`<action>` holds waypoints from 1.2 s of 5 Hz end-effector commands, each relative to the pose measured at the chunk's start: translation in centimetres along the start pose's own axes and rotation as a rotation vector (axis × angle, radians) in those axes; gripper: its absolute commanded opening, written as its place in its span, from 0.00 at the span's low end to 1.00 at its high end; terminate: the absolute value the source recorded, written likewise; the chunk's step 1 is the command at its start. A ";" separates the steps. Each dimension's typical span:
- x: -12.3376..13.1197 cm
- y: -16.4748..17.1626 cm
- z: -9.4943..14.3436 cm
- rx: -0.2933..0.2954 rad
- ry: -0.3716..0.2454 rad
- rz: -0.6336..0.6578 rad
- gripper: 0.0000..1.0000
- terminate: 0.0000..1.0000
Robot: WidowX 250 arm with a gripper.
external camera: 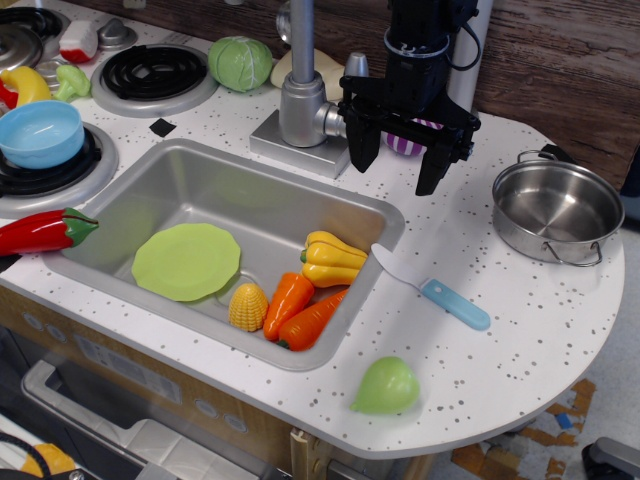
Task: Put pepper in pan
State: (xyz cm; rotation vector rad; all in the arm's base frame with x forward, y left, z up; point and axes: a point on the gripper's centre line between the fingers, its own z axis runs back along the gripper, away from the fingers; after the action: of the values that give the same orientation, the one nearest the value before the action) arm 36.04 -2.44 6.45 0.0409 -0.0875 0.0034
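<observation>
The red pepper [40,232] with its green stem cap lies on the counter's left edge, left of the sink, stem end pointing right. The steel pan [556,209] stands empty on the counter at the far right. My gripper [398,163] hangs open and empty above the counter behind the sink's back right corner, between the faucet and the pan. It is far from the pepper and left of the pan.
The sink [180,170] holds a green plate [186,261], corn [248,306], two carrots [300,310] and a yellow pepper-like toy [333,258]. A faucet [300,90], toy knife [430,288], green pear [386,386], purple striped toy [404,145], blue bowl [40,133] and cabbage [240,62] stand around.
</observation>
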 end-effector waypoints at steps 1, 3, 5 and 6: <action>0.0 0.0 0.0 0.000 0.000 0.000 1.00 0.00; -5.1 7.6 2.4 0.115 0.016 -0.054 1.00 0.00; -11.8 14.1 4.7 0.289 0.097 -0.253 1.00 0.00; -13.9 16.8 4.6 0.324 0.113 -0.371 1.00 0.00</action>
State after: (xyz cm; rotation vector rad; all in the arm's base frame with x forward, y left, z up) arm 21.11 15.66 8.99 0.3483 0.0337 -0.4080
